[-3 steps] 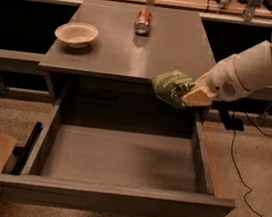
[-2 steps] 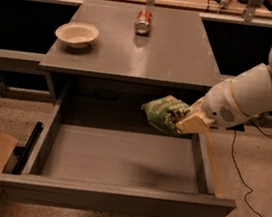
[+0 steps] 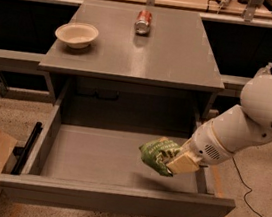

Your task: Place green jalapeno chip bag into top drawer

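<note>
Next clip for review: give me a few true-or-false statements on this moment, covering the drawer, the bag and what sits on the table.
1. The drawer is pulled open. True.
2. The bag lies released on the drawer floor. False: the end effector is still opening to let go of it over the right part of the drawer, with a shadow below it.
3. The bowl is inside the drawer. False: it sits on the table, near the left edge.
4. The can is on the table, towards the back. True.
</note>
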`<state>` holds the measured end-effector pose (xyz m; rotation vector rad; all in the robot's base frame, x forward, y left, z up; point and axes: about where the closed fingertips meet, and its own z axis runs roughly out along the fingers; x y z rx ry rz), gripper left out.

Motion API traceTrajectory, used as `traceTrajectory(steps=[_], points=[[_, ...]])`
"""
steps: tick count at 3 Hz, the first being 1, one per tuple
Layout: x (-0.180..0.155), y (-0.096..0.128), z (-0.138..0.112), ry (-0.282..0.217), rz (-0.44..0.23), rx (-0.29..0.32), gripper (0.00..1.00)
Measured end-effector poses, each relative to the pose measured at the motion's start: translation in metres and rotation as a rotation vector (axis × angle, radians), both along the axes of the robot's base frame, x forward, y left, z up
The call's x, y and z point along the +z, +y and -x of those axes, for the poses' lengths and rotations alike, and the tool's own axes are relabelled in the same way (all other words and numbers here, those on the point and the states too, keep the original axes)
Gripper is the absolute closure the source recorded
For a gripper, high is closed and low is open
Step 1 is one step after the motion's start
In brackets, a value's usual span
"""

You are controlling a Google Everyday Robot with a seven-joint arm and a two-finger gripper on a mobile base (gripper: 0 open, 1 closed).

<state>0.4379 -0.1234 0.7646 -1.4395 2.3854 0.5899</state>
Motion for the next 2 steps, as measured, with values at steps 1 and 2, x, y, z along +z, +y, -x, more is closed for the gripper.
traceTrajectory(steps=[1, 2], points=[[-0.0418, -0.0201, -0.0064, 0.068, 0.048, -0.057, 0.12], [-0.0442, -0.0220, -0.0064, 0.073, 0.054, -0.062, 0.00]])
